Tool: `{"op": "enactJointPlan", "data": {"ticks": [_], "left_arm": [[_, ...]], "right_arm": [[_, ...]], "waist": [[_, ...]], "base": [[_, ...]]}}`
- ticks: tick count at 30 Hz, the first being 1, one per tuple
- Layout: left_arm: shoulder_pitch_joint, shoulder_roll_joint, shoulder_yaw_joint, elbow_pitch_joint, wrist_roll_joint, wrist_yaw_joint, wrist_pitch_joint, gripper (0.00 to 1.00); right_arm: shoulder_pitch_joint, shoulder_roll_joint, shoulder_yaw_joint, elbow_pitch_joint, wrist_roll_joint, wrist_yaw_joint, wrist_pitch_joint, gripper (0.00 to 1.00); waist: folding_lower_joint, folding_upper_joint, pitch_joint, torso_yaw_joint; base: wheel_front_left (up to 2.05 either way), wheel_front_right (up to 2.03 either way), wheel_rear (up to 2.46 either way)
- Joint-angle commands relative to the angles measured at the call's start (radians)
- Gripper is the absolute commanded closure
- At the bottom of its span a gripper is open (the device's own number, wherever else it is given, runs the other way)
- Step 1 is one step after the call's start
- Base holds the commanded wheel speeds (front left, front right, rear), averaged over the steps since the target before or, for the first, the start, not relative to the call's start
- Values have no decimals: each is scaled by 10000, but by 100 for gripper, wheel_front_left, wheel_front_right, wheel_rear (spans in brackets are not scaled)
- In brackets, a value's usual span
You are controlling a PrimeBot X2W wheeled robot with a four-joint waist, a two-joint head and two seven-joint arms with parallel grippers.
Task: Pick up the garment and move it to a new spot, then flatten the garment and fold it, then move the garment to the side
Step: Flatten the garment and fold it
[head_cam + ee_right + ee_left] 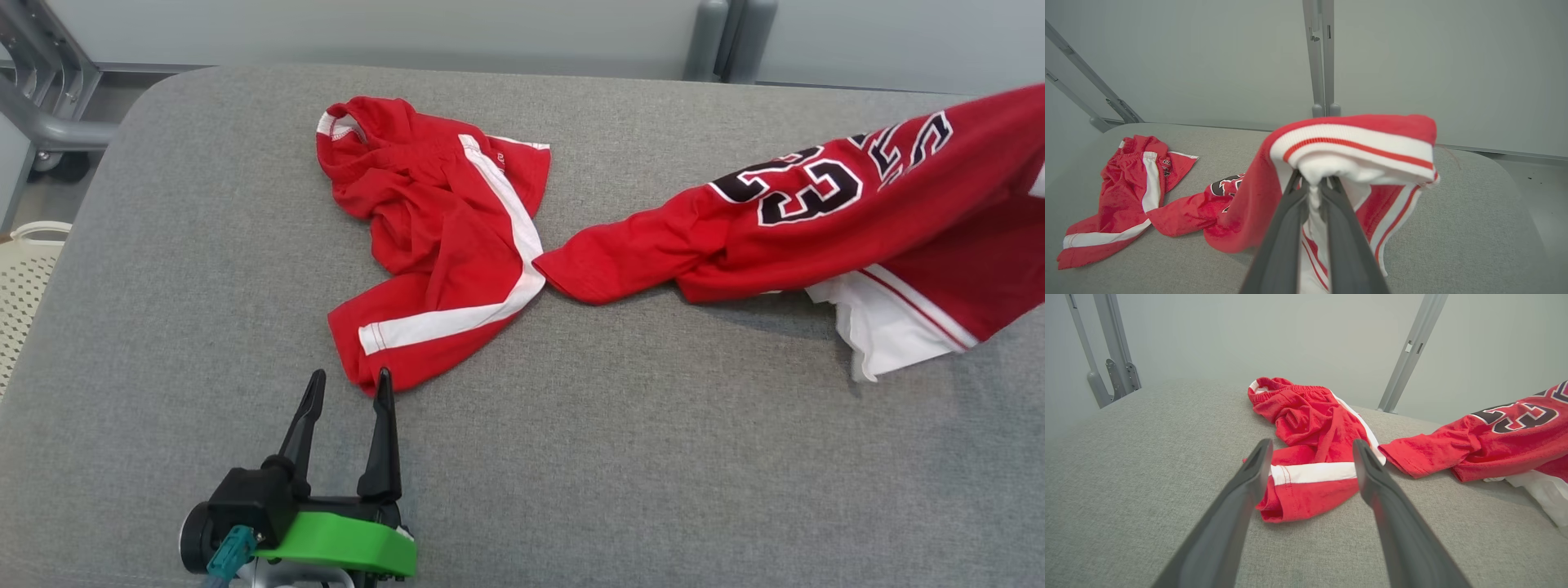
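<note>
From my head, the red shorts lie crumpled near the middle of the grey table, and I place everything else by them. My left gripper hovers just on the near side of the shorts, its two fingers spread wide and holding nothing, with the tips about level with the shorts' nearest hem corner. The garment I am moving, the red jersey with dark numbers, stretches away to the right of the shorts. Its low end lies on the table, touching or almost touching the shorts' white stripe, while the far part rises off the table. Through my left wrist, the shorts' striped leg sits between and beyond my open fingers; I cannot tell whether they touch the cloth. The jersey's low end lies just right of the shorts. Through my right wrist, my right gripper is pinching a bunch of the jersey's white cloth under its striped trim, and the jersey drapes from the fingers down to the table and trails back toward the shorts. I judge this to be the first step, lifting the jersey toward a new spot. The next move calls for drawing it clear of the shorts to open table on their right and lowering it without bunching. My left gripper would then come across to take a second edge for flattening.
</note>
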Motion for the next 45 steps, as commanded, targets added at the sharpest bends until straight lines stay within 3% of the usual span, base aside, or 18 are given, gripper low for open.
{"op": "enactJointPlan", "data": {"ticks": [1, 7, 12, 25, 33, 41, 45], "left_arm": [[-214, -25, 56, 27, 90, -66, -4, 0], [-280, -194, -3, 235, 164, -182, -4, 0], [-296, -336, -27, 390, 171, -213, -4, 0], [-55, -544, -182, 583, 64, -282, -4, 0], [88, -592, -122, 527, -22, -181, -4, 0], [15, -597, -25, 485, 152, -316, -4, 0], [-204, -589, -21, 498, 213, -429, -4, 0]], "right_arm": [[-344, -92, 104, -250, 275, 4, 136, 100], [-1821, -45, 1060, -1281, 1146, 4, 1061, 100], [-3230, 392, 1870, -1750, 1411, 4, 1705, 100], [-6063, 2747, 2808, -897, 371, 4, 2428, 100], [-6046, 3338, 2630, -1245, 163, 4, 2862, 100], [-5513, 3757, 2431, -2437, 378, 4, 3446, 100], [-5144, 4305, 2073, -2825, 130, 4, 3935, 100]], "waist": [[0, 0, 18, 26], [0, 0, -110, 164], [0, 0, -334, 361], [0, 0, -750, 1073], [0, 0, -869, 1287], [0, 0, -751, 798], [0, 0, -499, 474]], "base": [[0, 0, 0], [0, 0, 0], [0, 0, 0], [0, 0, 0], [0, 0, 0], [0, 0, 0], [0, 0, 0]]}}
